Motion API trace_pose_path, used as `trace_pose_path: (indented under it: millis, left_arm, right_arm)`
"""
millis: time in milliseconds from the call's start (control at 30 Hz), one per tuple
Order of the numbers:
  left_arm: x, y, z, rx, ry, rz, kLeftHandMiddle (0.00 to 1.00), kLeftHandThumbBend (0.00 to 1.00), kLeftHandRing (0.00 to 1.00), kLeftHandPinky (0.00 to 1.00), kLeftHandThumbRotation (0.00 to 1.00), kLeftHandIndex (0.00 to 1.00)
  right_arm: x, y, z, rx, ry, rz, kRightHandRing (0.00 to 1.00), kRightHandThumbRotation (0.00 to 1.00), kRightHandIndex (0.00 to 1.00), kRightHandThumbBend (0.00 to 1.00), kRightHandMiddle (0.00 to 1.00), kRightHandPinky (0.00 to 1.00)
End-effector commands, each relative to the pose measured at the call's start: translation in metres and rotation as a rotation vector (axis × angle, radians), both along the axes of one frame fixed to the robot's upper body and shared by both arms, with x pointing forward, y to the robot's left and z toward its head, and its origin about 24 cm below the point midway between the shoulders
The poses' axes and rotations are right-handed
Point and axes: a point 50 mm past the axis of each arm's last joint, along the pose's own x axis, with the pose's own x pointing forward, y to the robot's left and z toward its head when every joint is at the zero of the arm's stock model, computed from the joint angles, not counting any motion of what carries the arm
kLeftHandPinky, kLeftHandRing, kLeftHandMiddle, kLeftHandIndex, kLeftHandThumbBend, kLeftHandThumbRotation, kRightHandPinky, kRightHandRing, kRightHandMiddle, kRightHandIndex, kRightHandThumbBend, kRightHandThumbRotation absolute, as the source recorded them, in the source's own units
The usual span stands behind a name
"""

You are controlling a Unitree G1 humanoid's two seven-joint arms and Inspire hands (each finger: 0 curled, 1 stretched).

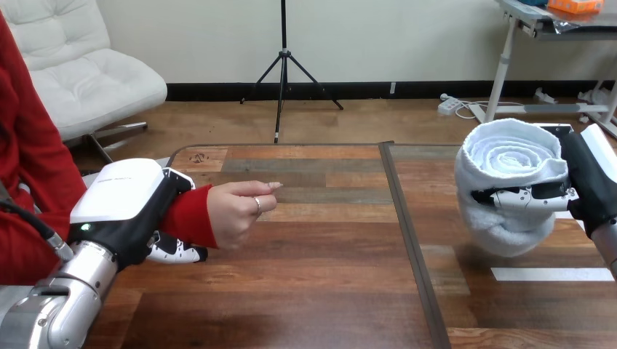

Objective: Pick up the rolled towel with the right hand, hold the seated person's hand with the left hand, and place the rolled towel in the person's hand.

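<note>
Two robot hands are busy at the wooden bench [327,276], one at each side. Over on the right, the right hand [591,182] is clenched round the rolled towel [509,156], black-and-white fingers [527,196] wrapped across its front. The towel is thick and white. Its spiral end is tipped upward, and it hangs above the bench with a shadow beneath it, touching nothing but the hand. A strip of white tape [551,274] lies on the boards just below and in front of it. On the left, the left hand [134,218] reaches in over the bench edge with its white back uppermost. It is closed round the person's wrist [190,216] at the sleeve cuff, and a finger [174,253] shows curling underneath the wrist. The person's hand [236,211] sticks out past that grip toward the middle of the bench. It is turned on its side and loosely curled, with one finger pointing right, and holds nothing. A dark seam [407,218] runs down the bench between the two sides, and the towel is well apart from the person's hand.
</note>
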Motion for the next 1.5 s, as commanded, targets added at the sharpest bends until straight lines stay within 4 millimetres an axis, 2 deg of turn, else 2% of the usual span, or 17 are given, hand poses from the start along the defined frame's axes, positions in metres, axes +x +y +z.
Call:
trace_pose_path:
  millis: [0,167,1067,1467]
  left_arm:
    - [0.0092,-0.0018,0.0283,0.02,-0.092,-0.01,0.4,0.81,0.36,0.3,0.0,0.4]
    - [0.0089,-0.0017,0.0272,0.025,-0.083,-0.009,0.41,0.8,0.36,0.31,0.0,0.4]
    - [0.0077,-0.0002,0.0229,0.046,-0.039,-0.012,0.42,0.8,0.38,0.33,0.0,0.43]
    - [0.0066,-0.0007,0.0219,0.038,-0.048,-0.004,0.4,0.78,0.36,0.31,0.0,0.4]
  right_arm:
    - [0.0114,0.0001,0.0327,0.015,-0.147,-0.011,0.38,0.0,0.44,0.8,0.42,0.34]
    - [0.0115,0.0003,0.033,0.019,-0.149,-0.01,0.37,0.0,0.44,0.8,0.41,0.32]
    - [0.0123,0.0005,0.0324,0.025,-0.144,-0.014,0.4,0.0,0.44,0.81,0.43,0.35]
    - [0.0122,0.0027,0.0319,0.045,-0.153,0.001,0.4,0.0,0.44,0.81,0.44,0.36]
